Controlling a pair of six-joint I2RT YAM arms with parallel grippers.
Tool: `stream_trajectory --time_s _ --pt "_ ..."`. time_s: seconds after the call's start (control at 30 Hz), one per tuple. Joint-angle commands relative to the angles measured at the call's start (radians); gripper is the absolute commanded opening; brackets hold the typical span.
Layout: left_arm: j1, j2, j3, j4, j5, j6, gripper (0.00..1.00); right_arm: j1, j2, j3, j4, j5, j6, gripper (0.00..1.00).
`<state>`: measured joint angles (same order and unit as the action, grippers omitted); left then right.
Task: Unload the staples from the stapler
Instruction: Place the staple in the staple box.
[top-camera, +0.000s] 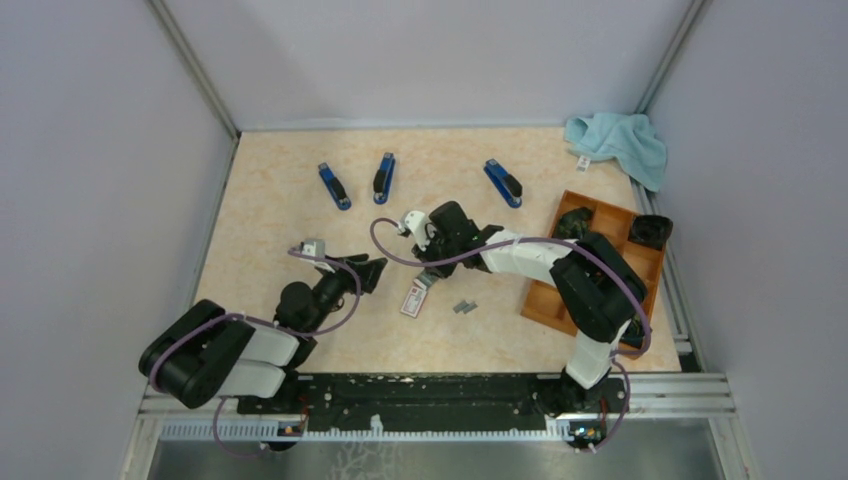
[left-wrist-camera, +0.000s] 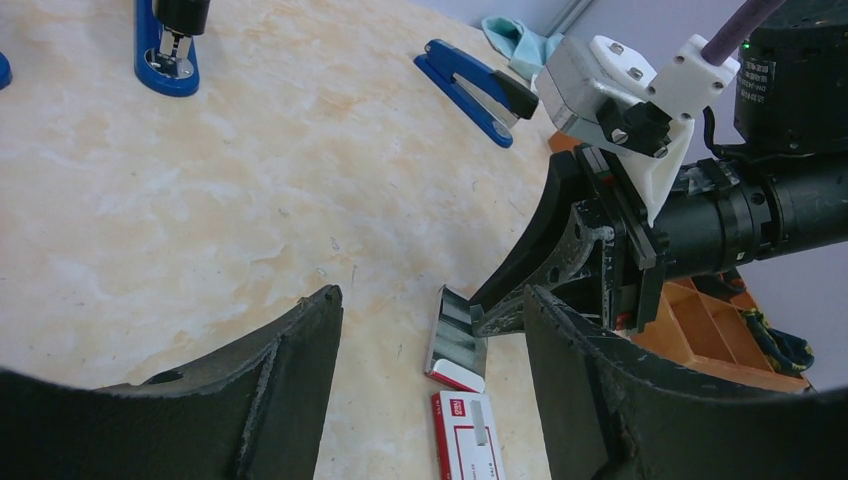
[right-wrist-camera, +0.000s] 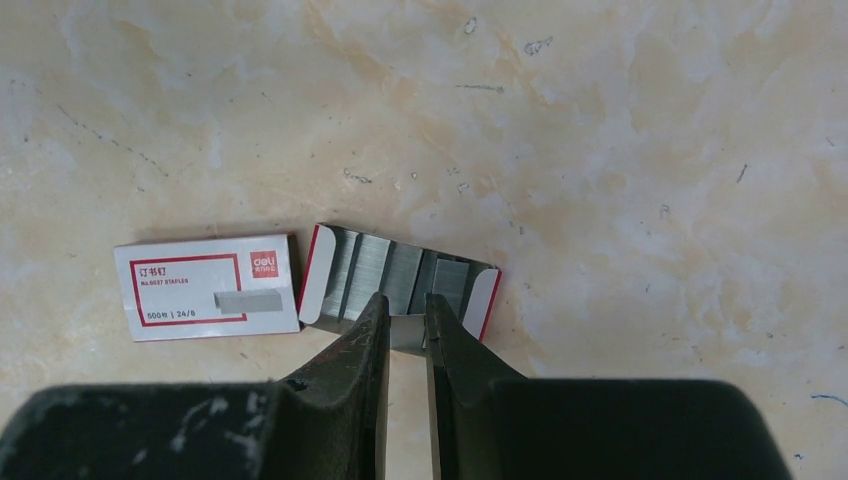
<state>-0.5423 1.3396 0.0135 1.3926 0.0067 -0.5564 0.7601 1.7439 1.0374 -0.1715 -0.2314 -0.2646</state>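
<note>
Table (top-camera: 270, 230): pale marbled top.
Far side: three blue staplers (top-camera: 334, 186) (top-camera: 384, 178) (top-camera: 503, 183), well apart.
Far right corner: crumpled teal cloth (top-camera: 620, 143).
Right edge: wooden organiser (top-camera: 545, 300).
Middle: white box (right-wrist-camera: 207, 287); open drawer (right-wrist-camera: 400, 272) just beside it, tilted; loose staples (top-camera: 464, 307) near.
</note>
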Motion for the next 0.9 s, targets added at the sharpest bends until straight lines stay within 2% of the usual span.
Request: stream_trajectory --time_s 0.0,0.87 --pt "0.005 0.007 -0.055 0.066 -0.005 -0.01 0.73 0.018 0.003 0.059 0.028 0.016 0.005 0.1" --pt "0.005 0.018 -0.054 0.077 -0.001 -0.011 0.73 0.03 0.022 0.078 -0.014 0.053 -0.04 0.12"
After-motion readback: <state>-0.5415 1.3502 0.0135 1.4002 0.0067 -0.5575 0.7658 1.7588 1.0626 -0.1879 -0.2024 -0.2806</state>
